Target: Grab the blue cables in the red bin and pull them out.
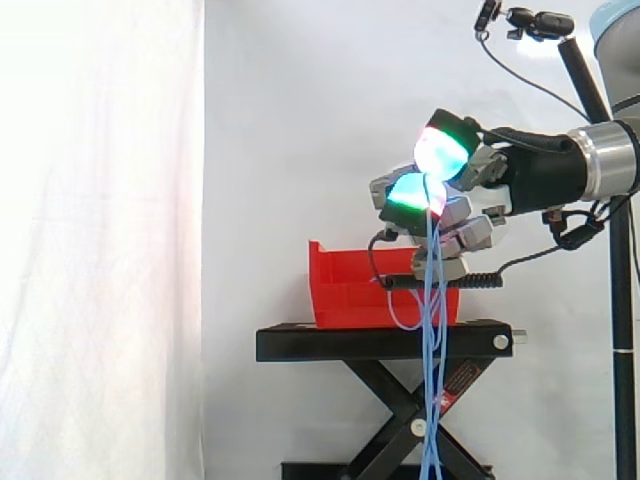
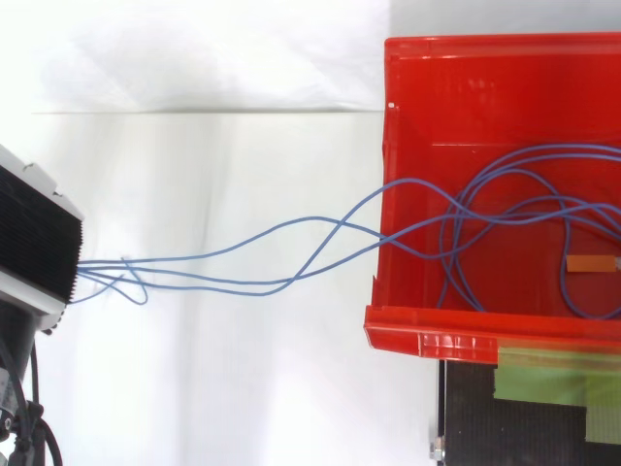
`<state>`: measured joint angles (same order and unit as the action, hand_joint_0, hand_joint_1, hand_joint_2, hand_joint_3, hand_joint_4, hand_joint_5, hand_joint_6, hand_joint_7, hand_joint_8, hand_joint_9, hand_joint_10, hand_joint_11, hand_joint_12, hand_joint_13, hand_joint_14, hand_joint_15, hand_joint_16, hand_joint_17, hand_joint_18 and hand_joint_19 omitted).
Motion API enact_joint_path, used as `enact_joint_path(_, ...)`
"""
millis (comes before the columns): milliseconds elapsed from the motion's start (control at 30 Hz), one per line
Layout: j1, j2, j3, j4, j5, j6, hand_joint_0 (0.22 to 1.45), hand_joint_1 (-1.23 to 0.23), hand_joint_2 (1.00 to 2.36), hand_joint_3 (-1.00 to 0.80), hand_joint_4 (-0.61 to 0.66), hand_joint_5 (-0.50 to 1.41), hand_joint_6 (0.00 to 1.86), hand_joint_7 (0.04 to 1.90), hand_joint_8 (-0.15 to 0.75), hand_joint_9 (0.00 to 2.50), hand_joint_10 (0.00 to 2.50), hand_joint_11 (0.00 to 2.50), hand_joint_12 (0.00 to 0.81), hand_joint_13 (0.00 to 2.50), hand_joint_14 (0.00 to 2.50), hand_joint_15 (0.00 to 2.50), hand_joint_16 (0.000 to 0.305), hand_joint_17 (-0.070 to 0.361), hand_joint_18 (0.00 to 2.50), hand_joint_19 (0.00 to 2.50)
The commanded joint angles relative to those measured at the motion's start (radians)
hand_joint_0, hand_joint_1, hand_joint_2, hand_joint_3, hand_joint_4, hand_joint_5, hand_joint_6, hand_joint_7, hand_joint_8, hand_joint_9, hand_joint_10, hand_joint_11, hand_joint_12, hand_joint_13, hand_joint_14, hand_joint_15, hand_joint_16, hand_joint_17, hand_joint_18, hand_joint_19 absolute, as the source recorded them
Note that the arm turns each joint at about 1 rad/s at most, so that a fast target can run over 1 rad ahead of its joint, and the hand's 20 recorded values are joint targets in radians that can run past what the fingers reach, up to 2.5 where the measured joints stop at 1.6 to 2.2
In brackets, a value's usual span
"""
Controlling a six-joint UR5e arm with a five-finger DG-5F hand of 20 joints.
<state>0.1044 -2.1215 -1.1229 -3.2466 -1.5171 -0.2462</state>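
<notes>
So in the side view the robot hand (image 1: 462, 212) is up above the right end of the red bin (image 1: 345, 285), fingers curled in tight with the blue cables (image 1: 432, 300) pinched between them, so it's got a proper hold. The pads (image 1: 441, 150) glow green and white with a bit of magenta. From the grip the cables drop straight down as a loose bundle, passing in front of the bin's right end and the black stand (image 1: 380, 343) it sits on, right to the bottom edge of the view. One small loop hangs against the bin's side. From above, it's clear a good part of the cables (image 2: 291, 243) is inside the bin (image 2: 456, 68), looped around on its floor. The rest goes over the low left wall and stretches left in a few crossing strands, ending at a black ribbed block (image 2: 39, 243) at the left edge. Can't tell what that block is from this angle. There's also a little orange tag (image 2: 588, 263) lying among the loops in the bin, and some green tape (image 2: 553, 379) just below the bin.
</notes>
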Motion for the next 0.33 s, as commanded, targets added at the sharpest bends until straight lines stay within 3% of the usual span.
enact_joint_path(0,0.0,0.0,0.0,-0.001,0.0,0.0,0.95,-0.94,1.0,-0.97,-0.06,0.63,1.18,0.54,0.118,1.51,0.02,1.81,0.244,1.6,0.01,1.86,0.045,0.101,1.14,1.12)
enact_joint_path(300,0.001,0.0,0.0,0.001,0.0,0.0,0.95,-0.94,1.0,-0.97,-0.07,0.63,1.18,0.55,0.11,1.51,0.02,1.81,0.253,1.6,0.01,1.86,0.045,0.101,1.14,1.11)
